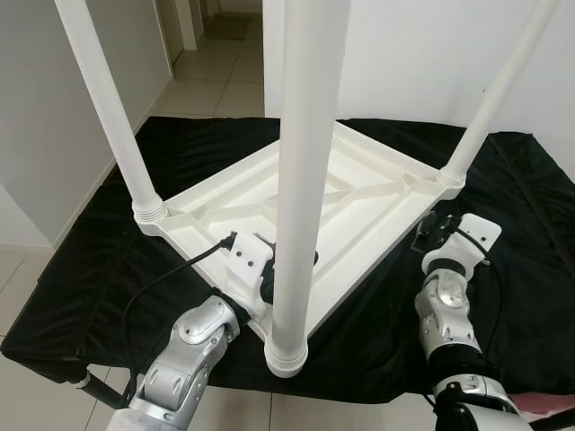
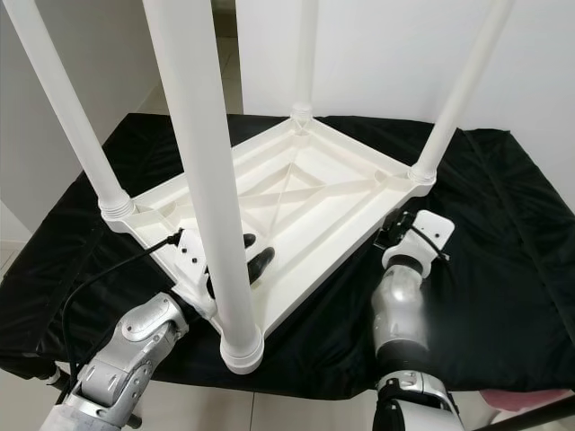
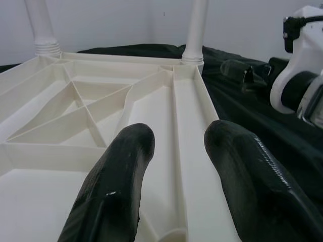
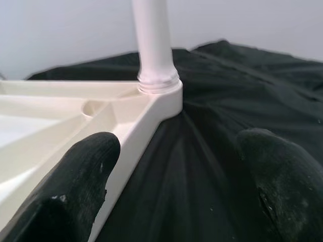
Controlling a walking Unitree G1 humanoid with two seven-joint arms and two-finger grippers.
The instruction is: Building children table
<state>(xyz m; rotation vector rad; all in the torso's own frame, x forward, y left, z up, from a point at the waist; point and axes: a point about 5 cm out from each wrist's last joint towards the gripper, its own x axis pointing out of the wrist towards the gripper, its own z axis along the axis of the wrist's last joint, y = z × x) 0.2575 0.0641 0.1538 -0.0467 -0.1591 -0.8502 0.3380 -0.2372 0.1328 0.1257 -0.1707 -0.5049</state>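
The white children's table top [image 1: 359, 206] lies upside down on a black cloth, its ribbed underside facing up. Four white legs stand in its corners: the near leg [image 1: 301, 180], the left leg [image 1: 112, 117], the right leg [image 1: 494, 99] and the far leg [image 2: 305, 54]. My left gripper [image 2: 254, 253] reaches over the near rim beside the near leg, open above the ribs [image 3: 86, 101], holding nothing. My right gripper [image 1: 429, 229] is open at the right rim just before the right leg [image 4: 154, 45]. One finger [image 4: 75, 176] is over the rim, the other [image 4: 277, 171] over the cloth.
The black cloth [image 1: 90, 269] covers a low platform whose front edge is close to me. White walls stand left and behind, and a tiled hallway [image 1: 216, 72] opens at the back left. A black cable [image 1: 153, 287] runs from my left wrist. Something pink [image 1: 548, 404] lies at the bottom right.
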